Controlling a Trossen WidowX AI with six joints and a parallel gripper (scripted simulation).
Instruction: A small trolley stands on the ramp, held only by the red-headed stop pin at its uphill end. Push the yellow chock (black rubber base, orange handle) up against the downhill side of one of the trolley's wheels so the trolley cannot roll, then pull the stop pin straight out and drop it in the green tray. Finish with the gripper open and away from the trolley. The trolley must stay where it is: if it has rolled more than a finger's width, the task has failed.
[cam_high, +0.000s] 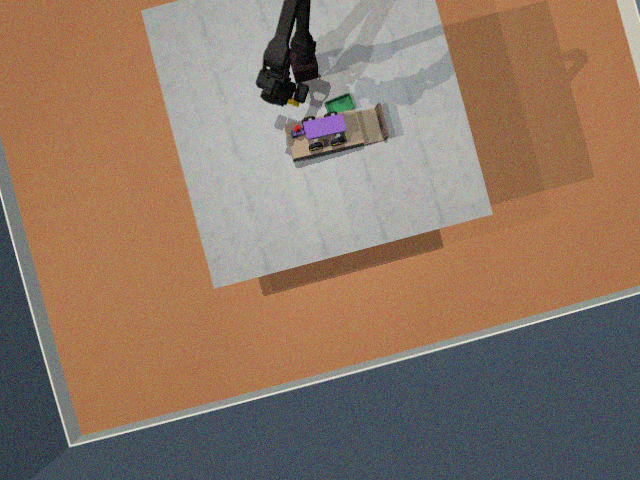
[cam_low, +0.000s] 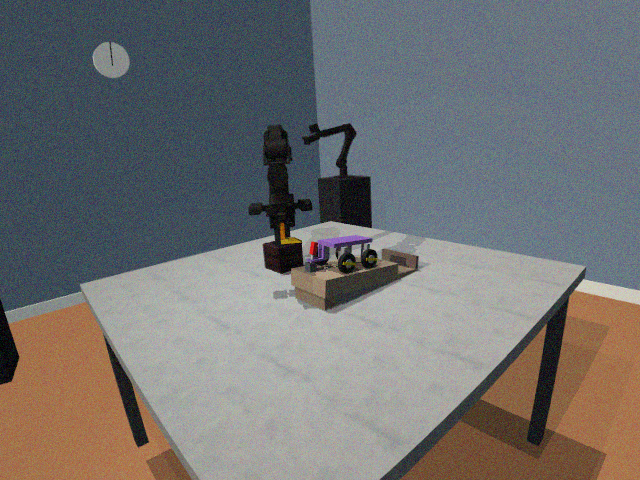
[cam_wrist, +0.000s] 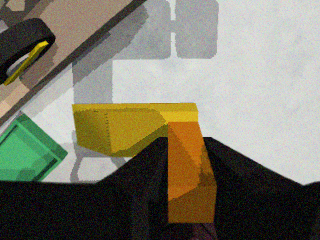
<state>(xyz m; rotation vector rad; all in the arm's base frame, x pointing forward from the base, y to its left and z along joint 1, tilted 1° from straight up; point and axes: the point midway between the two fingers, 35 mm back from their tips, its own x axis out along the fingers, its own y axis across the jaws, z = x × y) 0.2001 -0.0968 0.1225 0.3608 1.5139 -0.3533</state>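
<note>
My gripper (cam_high: 295, 96) (cam_low: 282, 227) (cam_wrist: 184, 147) is shut on the orange handle (cam_wrist: 189, 170) of the yellow chock (cam_high: 293, 102) (cam_low: 291, 240) (cam_wrist: 120, 127). It holds the chock in the air above the table, beside the ramp's uphill end and apart from the trolley. The purple trolley (cam_high: 324, 126) (cam_low: 343, 241) stands on the tan ramp (cam_high: 359, 128) (cam_low: 336, 281) (cam_wrist: 75, 25), with the red-headed stop pin (cam_high: 297, 128) (cam_low: 313, 249) at its uphill end. One black wheel (cam_wrist: 22, 42) shows in the wrist view. The green tray (cam_high: 339, 103) (cam_wrist: 22, 152) lies behind the ramp.
A dark block (cam_low: 281, 256) stands on the table behind the ramp's uphill end. A raised stop wall (cam_high: 382, 119) (cam_low: 400, 258) closes the ramp's low end. A second arm on a black pedestal (cam_low: 343, 198) stands beyond the table.
</note>
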